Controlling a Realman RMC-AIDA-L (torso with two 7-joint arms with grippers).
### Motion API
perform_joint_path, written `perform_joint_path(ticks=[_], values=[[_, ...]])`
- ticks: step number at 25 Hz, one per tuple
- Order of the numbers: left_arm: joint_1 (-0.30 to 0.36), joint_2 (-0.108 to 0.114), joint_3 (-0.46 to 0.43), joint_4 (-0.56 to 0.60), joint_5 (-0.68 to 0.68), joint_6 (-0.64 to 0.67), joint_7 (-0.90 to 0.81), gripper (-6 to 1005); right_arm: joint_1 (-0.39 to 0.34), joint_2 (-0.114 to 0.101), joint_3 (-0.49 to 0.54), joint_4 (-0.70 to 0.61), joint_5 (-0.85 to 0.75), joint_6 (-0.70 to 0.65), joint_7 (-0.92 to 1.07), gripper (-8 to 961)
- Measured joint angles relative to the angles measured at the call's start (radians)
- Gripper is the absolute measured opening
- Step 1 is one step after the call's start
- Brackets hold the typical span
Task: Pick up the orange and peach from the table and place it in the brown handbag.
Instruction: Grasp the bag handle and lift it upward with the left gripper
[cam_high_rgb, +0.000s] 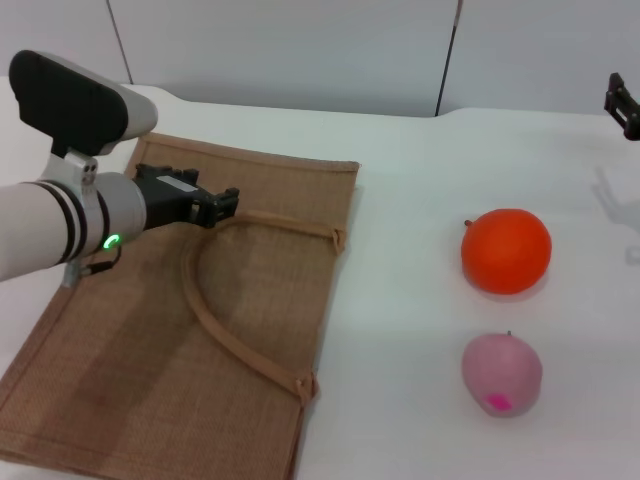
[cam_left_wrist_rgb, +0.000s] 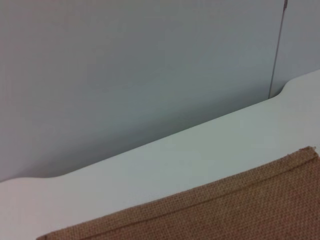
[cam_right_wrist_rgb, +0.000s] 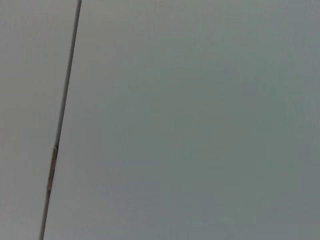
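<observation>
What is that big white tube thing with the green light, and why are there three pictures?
That white tube is a robot's left arm; its black left gripper hovers over the flat tan-brown burlap handbag, by the looped handle. The big picture comes from a camera on the robot's head. The other two come from cameras on its wrists: one sees the bag's edge, the white table and a grey wall, the other only wall. On the table lie a round bright orange and a pale pink peach, apart from each other. Nothing is held. The right gripper peeks in at the far right edge.
</observation>
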Motion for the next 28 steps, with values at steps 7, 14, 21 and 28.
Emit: perform_joint_path(ticks=[7,14,21,28], values=[[-0.004,0.008,0.014,0.014,0.0,0.005,0.009,576,0.004,0.0,0.0,0.0,0.0,0.0,-0.001,771],[-0.008,-0.012,0.04,-0.005,0.0,0.006,0.008,555,0.004,0.0,0.001,0.0,0.0,0.0,-0.002,771],[-0.007,-0.036,0.05,-0.034,0.0,0.011,0.008,535,0.004,0.0,0.0,0.0,0.0,0.0,-0.002,771],[-0.005,-0.047,0.051,-0.049,0.0,0.027,0.006,515,0.004,0.0,0.004,0.0,0.0,0.0,-0.002,771]])
